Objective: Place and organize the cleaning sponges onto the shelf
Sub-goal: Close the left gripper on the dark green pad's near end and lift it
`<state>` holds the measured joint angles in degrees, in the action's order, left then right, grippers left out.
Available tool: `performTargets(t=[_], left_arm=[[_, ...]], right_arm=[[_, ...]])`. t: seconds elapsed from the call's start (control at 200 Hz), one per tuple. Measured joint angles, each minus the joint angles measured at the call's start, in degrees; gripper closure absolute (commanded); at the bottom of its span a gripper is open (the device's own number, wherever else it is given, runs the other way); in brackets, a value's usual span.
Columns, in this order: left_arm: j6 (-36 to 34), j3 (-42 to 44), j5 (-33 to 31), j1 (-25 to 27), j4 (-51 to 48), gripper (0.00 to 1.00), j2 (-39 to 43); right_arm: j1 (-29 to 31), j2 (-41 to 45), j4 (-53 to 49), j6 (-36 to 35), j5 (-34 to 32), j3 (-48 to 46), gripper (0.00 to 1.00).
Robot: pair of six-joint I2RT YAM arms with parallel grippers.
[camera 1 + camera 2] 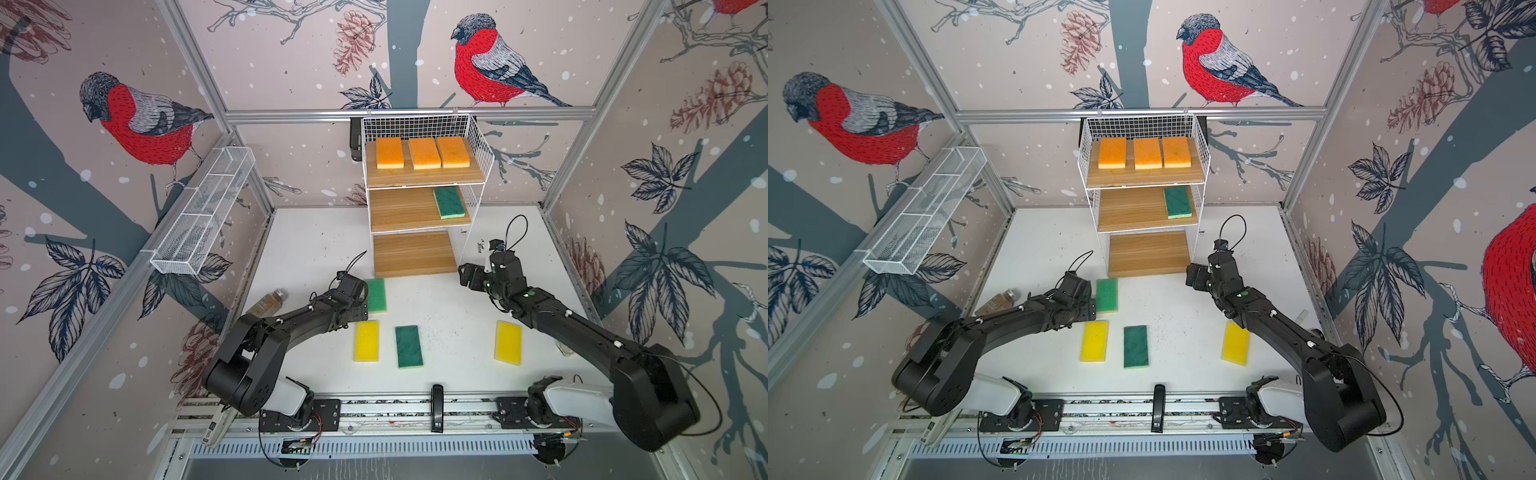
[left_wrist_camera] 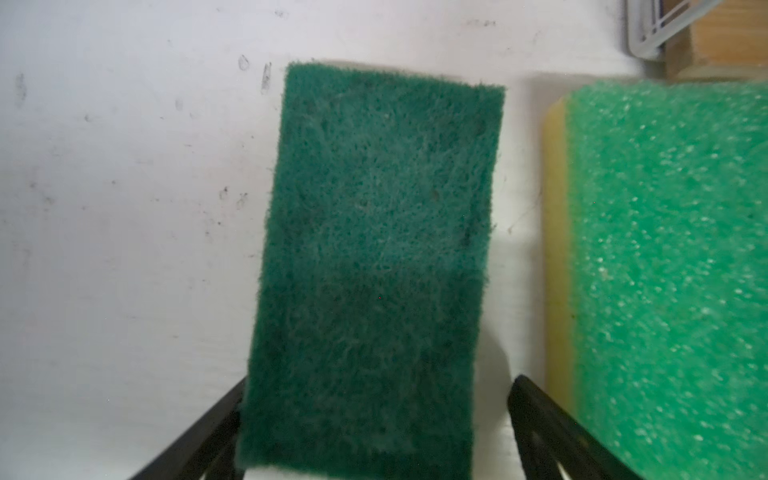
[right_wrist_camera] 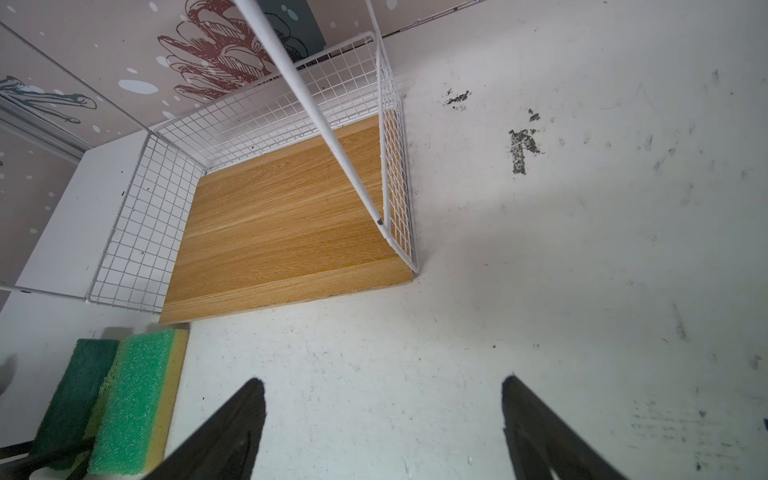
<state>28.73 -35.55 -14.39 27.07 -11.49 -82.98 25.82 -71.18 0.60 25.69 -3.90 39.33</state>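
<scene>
Jar point(image 1: 269, 300) at table point(image 1: 457, 340) L edge; mesh tray point(image 1: 199, 216) L of shelf point(image 1: 407, 212).

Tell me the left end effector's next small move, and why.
Probably close the left end effector on the dark green sponge: its open jaws straddle it, a gap showing beside one finger, and the middle board has room beside the shelved sponge.

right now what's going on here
The left gripper is open around a dark green sponge on the table, not yet gripping it. The right gripper hangs open and empty before the shelf's bottom board. Three orange sponges fill the top board and one green sponge sits on the middle board. Two yellow sponges and two more green ones lie on the table.
</scene>
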Motion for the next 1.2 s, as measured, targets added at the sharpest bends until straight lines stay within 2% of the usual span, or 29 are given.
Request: performTargets(t=[0.26, 0.69, 1.201], left_arm=[[0.46, 0.68, 0.02, 0.0, 0.09, 0.16, 0.52], [1.29, 0.39, -0.85, -0.11, 1.88, 0.36, -0.9], [1.36, -0.81, -0.48, -0.15, -4.83, 0.37, 9.57]], right_arm=[[-0.57, 0.68, 0.46, 0.0, 0.85, -0.85, 0.11], [-1.46, 2.43, 0.48, 0.15, 1.11, -1.99, 0.11], [-1.84, 4.07, 0.44, 0.15, 1.53, -2.62, 0.11]])
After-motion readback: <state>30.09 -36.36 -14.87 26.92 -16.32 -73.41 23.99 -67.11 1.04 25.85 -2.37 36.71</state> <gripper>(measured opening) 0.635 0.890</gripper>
